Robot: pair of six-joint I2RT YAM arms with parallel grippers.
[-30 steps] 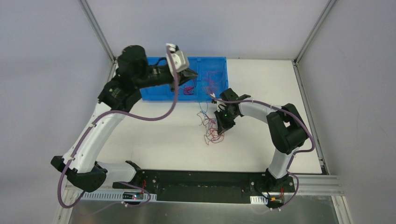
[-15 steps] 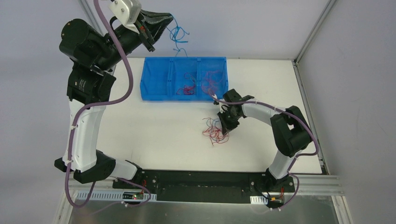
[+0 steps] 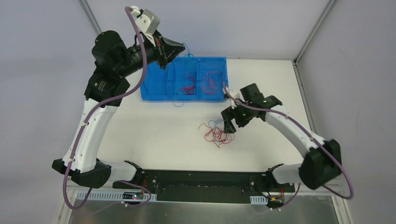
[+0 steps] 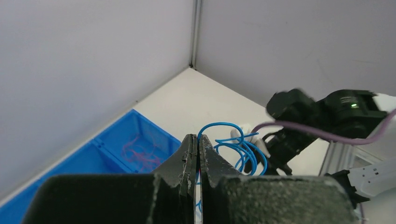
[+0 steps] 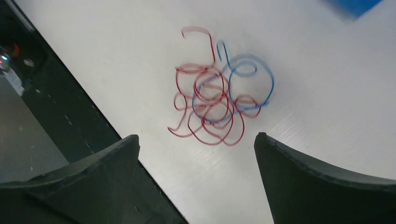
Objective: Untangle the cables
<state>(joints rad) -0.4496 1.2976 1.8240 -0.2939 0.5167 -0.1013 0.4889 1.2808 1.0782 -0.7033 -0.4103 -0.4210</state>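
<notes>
The white-shelled left arm [image 3: 91, 135] at the frame's left and its twin, the right arm [image 3: 289, 125], at the frame's right both have glossy white links between chunky, rounded black joints. A thin purple cable [image 4: 327, 136] trails along each. A small green light [image 3: 265, 99] glows on the right arm's black wrist, and the left hand [image 4: 196, 138] has grainy matte-black fingers.

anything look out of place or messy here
One knot of red and blue cables lies loose on the table, outside the bin, under the open right gripper. The left gripper holds a blue cable aloft. Nothing looks damaged.
</notes>
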